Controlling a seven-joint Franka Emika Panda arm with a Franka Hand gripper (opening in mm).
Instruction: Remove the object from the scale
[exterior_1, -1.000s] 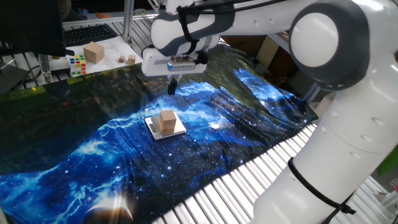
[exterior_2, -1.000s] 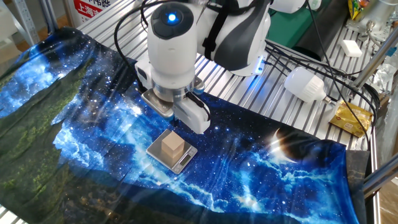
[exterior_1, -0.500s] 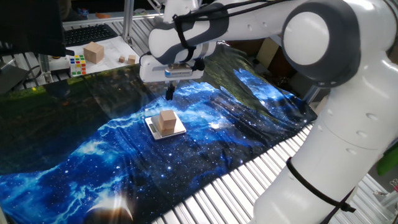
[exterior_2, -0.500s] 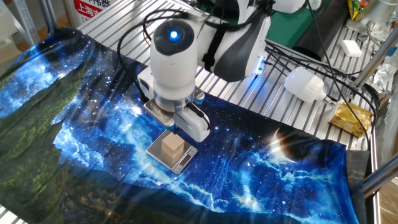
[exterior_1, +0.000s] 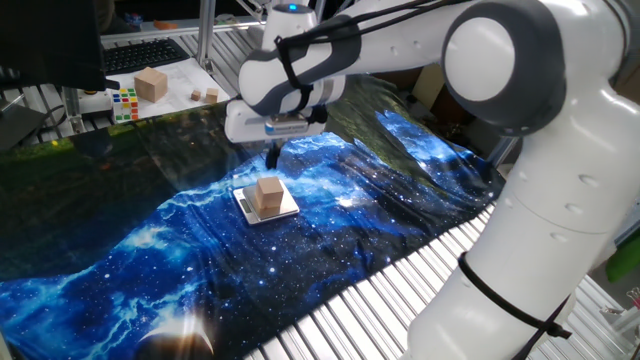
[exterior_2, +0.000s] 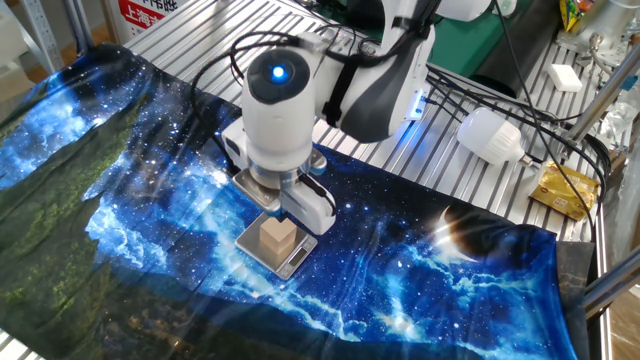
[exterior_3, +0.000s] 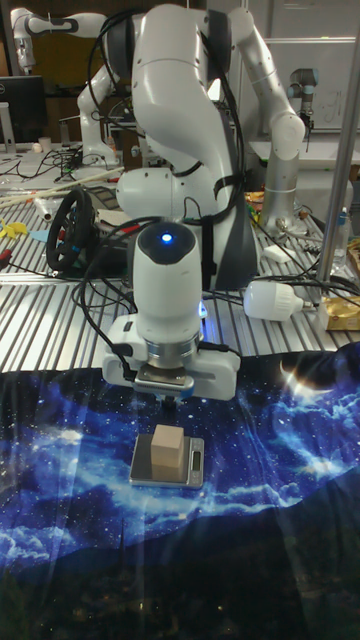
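The small wooden cube (exterior_3: 166, 451) sits upright on the scale (exterior_3: 190, 466), roughly centred. It is plain light brown, unmarked, and narrower than the silver-grey platform. The scale lies flat on the blue galaxy-print cloth (exterior_1: 150, 250) covering the counter. The tool (exterior_3: 171, 401) hangs above the cube, apart from it; its fingers are shut. A Rubik's cube (exterior_1: 124, 103) and a larger wooden cube (exterior_1: 151, 84) stand well behind.

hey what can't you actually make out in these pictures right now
- Gripper opening: in the other fixed view the arm's own wrist hides the fingers; another view shows them shut.
- Thin silver-grey metal scale: its display is too small in every view.
- Small light-brown wooden cube: the gripper body covers its far side.
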